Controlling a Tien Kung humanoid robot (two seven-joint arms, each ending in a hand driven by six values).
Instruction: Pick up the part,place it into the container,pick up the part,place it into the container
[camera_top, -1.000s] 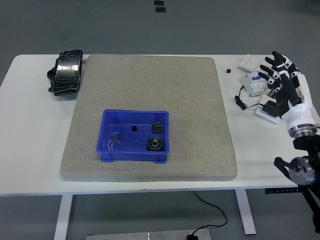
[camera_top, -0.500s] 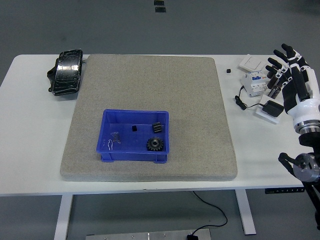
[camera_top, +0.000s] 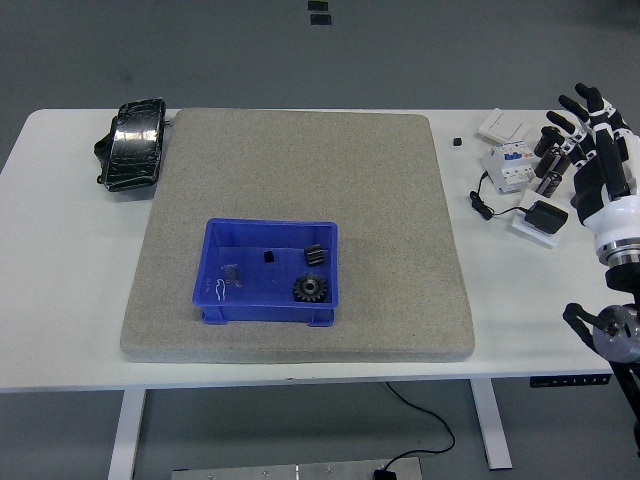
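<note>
The blue container (camera_top: 268, 272) sits on the grey mat (camera_top: 300, 180) near its front edge, easy to reach, and the parts already lie inside — a dark gear (camera_top: 311, 289) by the front right corner, a smaller gear (camera_top: 315, 254) behind it, a tiny black block (camera_top: 268, 257) and some pale metal clips (camera_top: 226, 280) to the left. The right hand (camera_top: 598, 160) hangs at the right edge of the table beside the small electrical pieces (camera_top: 515, 165), its fingers (camera_top: 572, 120) partly bent and holding nothing. I judge the placing is finished, since no part lies loose on the mat — the left arm is not visible.
</note>
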